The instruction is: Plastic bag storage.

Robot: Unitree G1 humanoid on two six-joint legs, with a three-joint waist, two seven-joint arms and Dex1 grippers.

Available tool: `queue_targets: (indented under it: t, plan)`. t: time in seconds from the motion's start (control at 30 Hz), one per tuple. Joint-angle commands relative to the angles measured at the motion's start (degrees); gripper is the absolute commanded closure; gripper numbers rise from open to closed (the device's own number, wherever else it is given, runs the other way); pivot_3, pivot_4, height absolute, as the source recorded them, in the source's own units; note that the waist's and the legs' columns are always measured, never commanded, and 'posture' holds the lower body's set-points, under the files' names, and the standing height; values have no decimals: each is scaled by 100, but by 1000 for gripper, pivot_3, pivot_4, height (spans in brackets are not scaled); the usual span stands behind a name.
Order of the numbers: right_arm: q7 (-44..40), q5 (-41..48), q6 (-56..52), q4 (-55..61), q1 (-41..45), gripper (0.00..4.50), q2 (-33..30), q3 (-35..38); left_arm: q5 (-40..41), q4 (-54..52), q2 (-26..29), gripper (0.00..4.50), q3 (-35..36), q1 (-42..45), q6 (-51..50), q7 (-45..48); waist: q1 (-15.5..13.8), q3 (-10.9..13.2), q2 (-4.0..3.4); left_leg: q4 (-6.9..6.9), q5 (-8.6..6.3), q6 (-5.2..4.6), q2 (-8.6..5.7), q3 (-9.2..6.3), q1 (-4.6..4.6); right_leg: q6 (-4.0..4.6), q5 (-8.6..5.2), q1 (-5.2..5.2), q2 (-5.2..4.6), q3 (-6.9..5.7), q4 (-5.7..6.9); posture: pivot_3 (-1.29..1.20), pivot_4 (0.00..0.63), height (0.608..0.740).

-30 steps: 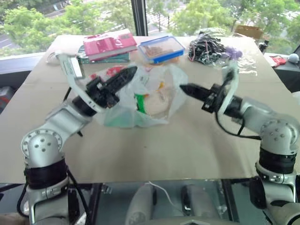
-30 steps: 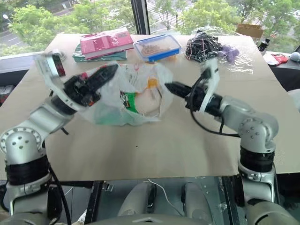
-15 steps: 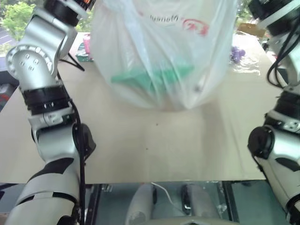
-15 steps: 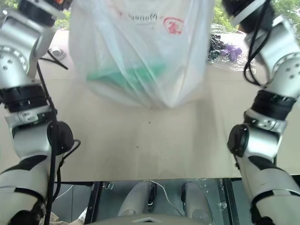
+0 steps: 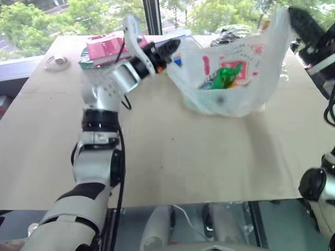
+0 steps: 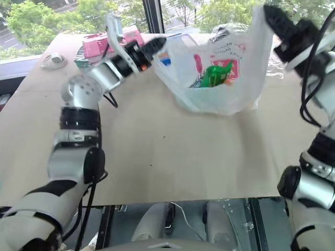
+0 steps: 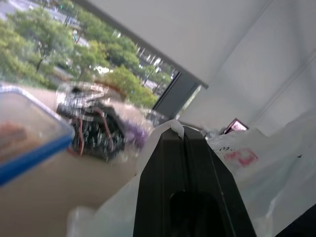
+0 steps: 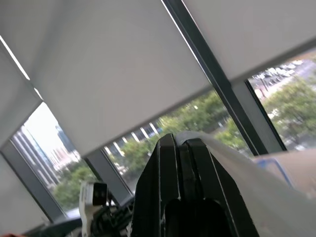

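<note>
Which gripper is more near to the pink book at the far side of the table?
Left. The left gripper holds the plastic bag just beside the pink book; the right gripper holds the bag's opposite edge, far across.

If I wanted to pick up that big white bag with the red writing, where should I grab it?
Probably by its top edges. The plastic bag is thin and floppy, so its sides would just crumple. The left gripper and right gripper each pinch an upper corner from opposite sides, which stretches the mouth open while the bottom sags on the table.
</note>
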State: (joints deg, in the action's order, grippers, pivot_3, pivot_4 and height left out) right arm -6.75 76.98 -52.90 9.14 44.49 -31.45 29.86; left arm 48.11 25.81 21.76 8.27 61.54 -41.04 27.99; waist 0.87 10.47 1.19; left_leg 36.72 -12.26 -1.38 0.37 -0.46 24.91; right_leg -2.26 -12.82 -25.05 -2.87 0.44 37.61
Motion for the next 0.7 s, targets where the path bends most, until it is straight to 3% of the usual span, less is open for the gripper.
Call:
queue_targets:
  t: [0.03, 0.23, 0.27, 0.33, 0.37, 0.4, 0.5, 0.57, 0.63, 0.7]
  plan:
    - [210, 105, -10, 1093, -713, 4471, -41, -158, -234, -749, 14, 4500, -55, -194, 33, 207, 0, 0, 0, 7, -1, -1, 0, 2, -1, 0, 0, -8, 1, 15, 1, 0, 150, 740]
    - [144, -930, 9, 2285, -2309, 4471, -459, -897, -605, -1742, -49, 4500, -282, -1059, 35, 273, -4, -1, -1, 45, -3, -6, 1, 6, -22, -4, 0, 4, 13, 31, 30, 0, 150, 740]
    - [111, -1242, 47, 2371, -2555, 4496, -592, -1013, -689, -1913, -31, 4250, -321, -1263, 58, 277, -4, -3, -3, 53, -4, -7, 2, 7, -23, -6, 0, 7, 17, 34, 29, 0, 150, 740]
    - [-117, -1763, 198, 2542, -2936, 3962, -842, -1201, -671, -2243, 2, 3688, -330, -1583, 50, 454, -12, -3, -1, 55, -5, -9, 2, 9, -33, -8, 0, 18, 18, 37, 28, 0, 150, 740]
    - [-196, -1851, 248, 2599, -3084, 3543, -892, -1193, -766, -2402, 65, 3100, -381, -1714, 125, 530, -12, -3, -1, 58, -6, -10, 2, 9, -31, -8, 0, 20, 19, 33, 24, 0, 150, 740]
    - [-268, -1926, 287, 2659, -3205, 3233, -943, -1179, -847, -2532, 115, 2794, -410, -1824, 200, 585, -12, -3, -1, 61, -6, -10, 2, 9, -30, -8, 0, 20, 20, 32, 25, 0, 150, 740]
    - [-742, -2591, 430, 3008, -3823, 1673, -1537, -1168, -1133, -2937, 349, 1282, -394, -2213, 519, 736, -25, -3, -1, 63, -6, -10, 1, 8, -27, -8, 0, 19, 22, 30, 26, 0, 150, 740]
    - [-1085, -2987, 629, 3372, -4482, 491, -1872, -779, -1220, -3293, 676, 145, -313, -2660, 563, 932, -23, -5, 1, 62, -6, -10, 2, 8, -28, -9, -1, 20, 22, 28, 24, 0, 150, 740]
    - [-1389, -3229, 739, 3699, -5148, 150, -2031, -308, -1320, -3605, 994, 8, -266, -3121, 735, 1195, -27, -7, -3, 61, -7, -11, 3, 6, -31, -10, -2, 23, 22, 30, 23, 0, 150, 740]
    - [-1714, -3425, 880, 3978, -5818, 150, -2006, 121, -1332, -3800, 1217, 8, -152, -3537, 859, 1382, -30, -9, -1, 61, -11, -15, 8, 6, -37, -15, -5, 27, 21, 34, 23, 0, 150, 740]
